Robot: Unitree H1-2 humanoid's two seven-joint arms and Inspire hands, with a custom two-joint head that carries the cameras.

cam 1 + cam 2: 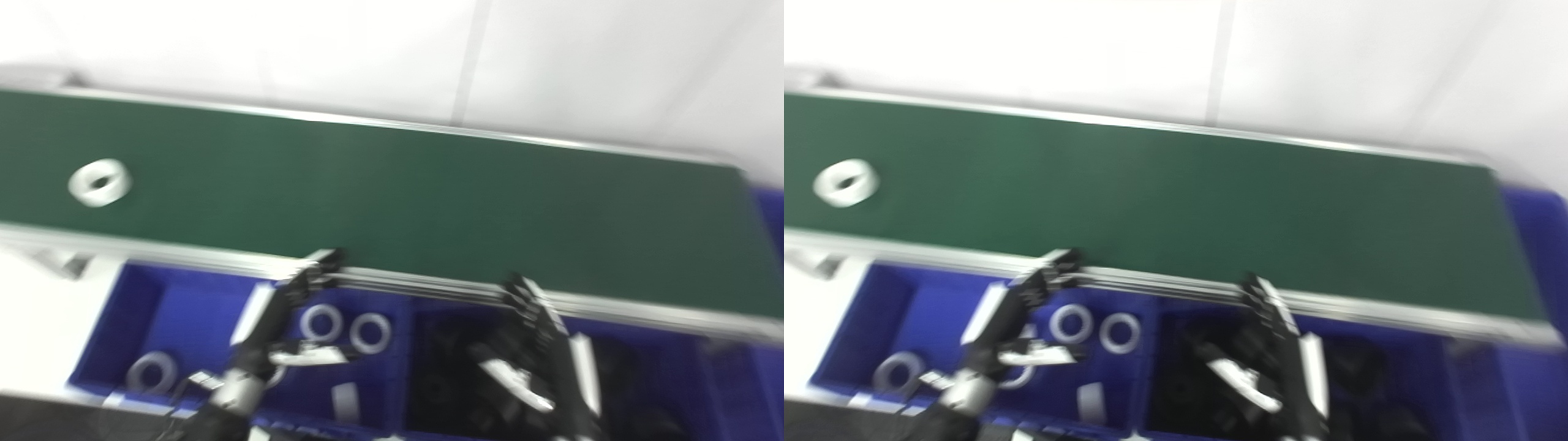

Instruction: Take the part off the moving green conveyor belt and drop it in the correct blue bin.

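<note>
A white ring-shaped part (100,181) lies on the green conveyor belt (398,202) at its far left. My left hand (282,324) hovers open over the left blue bin (135,306), fingers pointing at the belt's near rail, far right of the ring. My right hand (539,349) is open over the right blue bin (643,380), which holds black parts. Both hands are empty. The picture is blurred.
The left bin holds several white rings (321,323). A further blue bin (772,214) stands past the belt's right end. The belt's metal near rail (184,254) runs between hands and belt. A white wall is behind.
</note>
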